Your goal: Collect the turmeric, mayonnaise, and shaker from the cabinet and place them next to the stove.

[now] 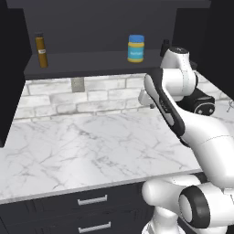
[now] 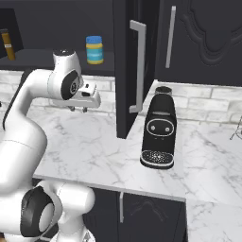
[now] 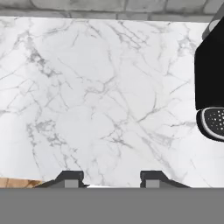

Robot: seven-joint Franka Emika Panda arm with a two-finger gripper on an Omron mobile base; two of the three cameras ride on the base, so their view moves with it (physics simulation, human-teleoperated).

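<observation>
Right base view: pincer (image 2: 78, 109) points down over counter (image 2: 94, 146).

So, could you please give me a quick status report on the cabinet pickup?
Pincer empty, pointing down over the counter. Turmeric and mayonnaise upright on the cabinet shelf. Coffee machine on the counter, right of the arm.

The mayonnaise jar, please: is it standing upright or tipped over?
Upright: the mayonnaise jar stands on the cabinet shelf with its blue lid on top.
</observation>
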